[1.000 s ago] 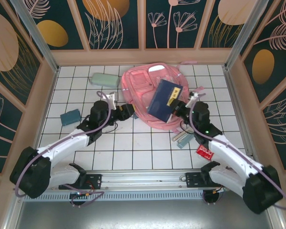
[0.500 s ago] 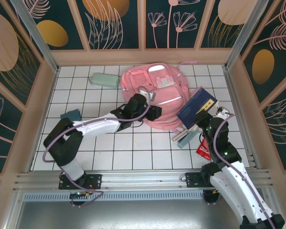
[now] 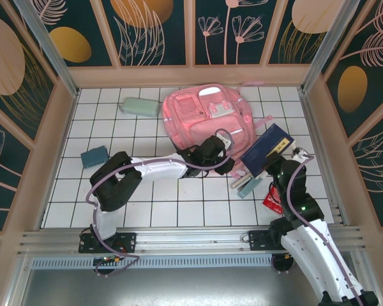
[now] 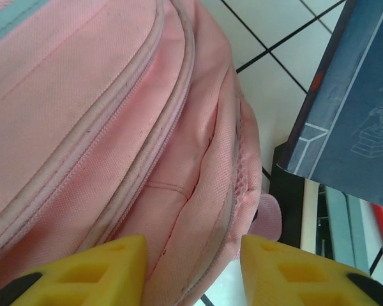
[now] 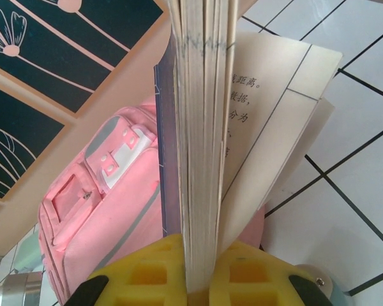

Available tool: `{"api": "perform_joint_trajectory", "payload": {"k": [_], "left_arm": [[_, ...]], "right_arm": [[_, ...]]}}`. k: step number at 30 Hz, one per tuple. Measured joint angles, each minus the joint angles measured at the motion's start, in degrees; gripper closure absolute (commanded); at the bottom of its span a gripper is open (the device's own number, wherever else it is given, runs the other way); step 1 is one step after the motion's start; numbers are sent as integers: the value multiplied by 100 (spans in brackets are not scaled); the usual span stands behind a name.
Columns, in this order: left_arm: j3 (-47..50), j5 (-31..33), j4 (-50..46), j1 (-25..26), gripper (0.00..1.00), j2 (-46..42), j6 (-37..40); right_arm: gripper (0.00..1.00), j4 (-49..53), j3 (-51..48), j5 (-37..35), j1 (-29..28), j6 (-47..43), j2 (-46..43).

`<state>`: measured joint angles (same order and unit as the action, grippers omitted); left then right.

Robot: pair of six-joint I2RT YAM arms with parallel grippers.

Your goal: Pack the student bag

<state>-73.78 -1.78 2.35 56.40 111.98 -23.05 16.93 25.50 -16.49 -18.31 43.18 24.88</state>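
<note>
grip: right claw [image 5: 201, 280] is pressing together on the lower edge of the book [image 5: 201, 95], holding it on edge with the pages fanning upward.
other claw: left claw [image 4: 193, 255] is hanging spread over the near right rim of the backpack [image 4: 83, 127]. pink cloth is lying between and beyond its yellow fingers [image 4: 89, 274], and no pinch is showing.
backpack place: lying flat toward the far side of the white tiled table [image 3: 179, 197], front pockets facing up.
book place: tilting just beside the backpack's right edge, near the left claw.
step: going by this, the opening step is under way, with the left claw lining up on the rim while the book is waiting to go in.
next move: calling for the left claw closing on a fold or zip pull and lifting to make a mouth, then the right claw steering the book in. no open mouth is showing yet.
materials: the backpack is looking soft and puffy, woven pink cloth with piped seams, likely sagging when pulled. the book is showing a stiff navy cover and thin loose pages, one peeling off to the side and possibly snagging.
elsewhere: mint pencil case [image 3: 140, 106] is lying left of the backpack, well apart from both claws.
</note>
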Motion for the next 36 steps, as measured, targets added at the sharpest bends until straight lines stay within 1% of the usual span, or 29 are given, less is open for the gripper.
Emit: {"api": "perform_joint_trajectory", "payload": {"k": [1,3,7,8,9,11,16,20,23,27,32,36], "left_arm": [[-35,37,-20,11,57,39,37],[-136,129,-76,37,61,140,87],[-278,334,-184,68,72,297,219],[-291,380,-208,81,78,306,247],[-297,420,-227,92,87,310,264],[-328,535,-269,92,100,317,289],[-426,774,-389,94,100,328,304],[-455,1123,-450,118,100,256,243],[-479,1471,-560,146,100,20,192],[-702,1941,-649,146,100,-350,153],[-1139,2356,-658,129,100,-645,155],[-1405,2522,-717,81,100,-662,157]], "right_arm": [[100,0,-11,4,4,0,0],[100,4,-17,9,24,0,2],[100,4,-17,57,55,2,2],[100,4,-17,74,59,4,0],[100,2,-17,98,63,7,0],[100,4,-17,136,66,17,0],[100,2,-17,232,98,24,2],[100,2,-17,308,122,33,2],[100,-20,-22,352,157,76,35],[100,-260,-160,603,212,195,208],[100,-848,-341,1102,225,511,715],[100,-1694,-498,1580,225,859,1292]]}}
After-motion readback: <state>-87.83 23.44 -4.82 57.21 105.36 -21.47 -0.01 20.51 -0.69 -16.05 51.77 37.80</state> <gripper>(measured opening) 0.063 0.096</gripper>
